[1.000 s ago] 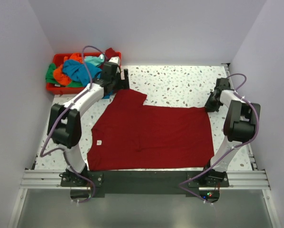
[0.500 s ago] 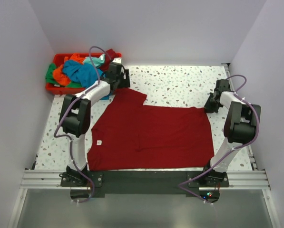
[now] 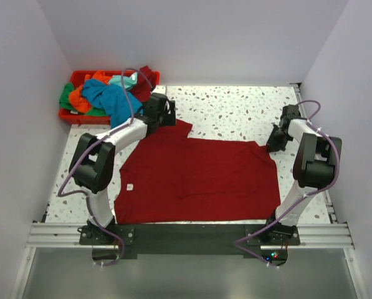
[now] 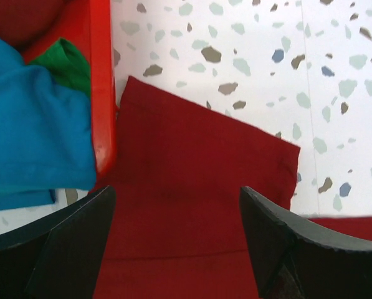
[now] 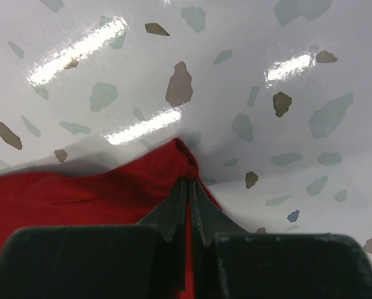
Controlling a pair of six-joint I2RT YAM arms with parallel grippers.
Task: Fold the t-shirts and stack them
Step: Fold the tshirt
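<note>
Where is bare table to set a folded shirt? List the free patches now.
Widest: the far table strip between the dark red t-shirt's far edge and the back wall, from left hand to right hand. Crowded: the far-left corner, with the red bin heaped with shirts, and the middle, under the shirt.

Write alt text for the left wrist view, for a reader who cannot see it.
The left gripper stands open, its two dark fingers either side of a sleeve of the dark red t-shirt, which lies flat on the speckled white table. At the left, a blue shirt spills over the rim of the red bin, with a green shirt behind it.
</note>
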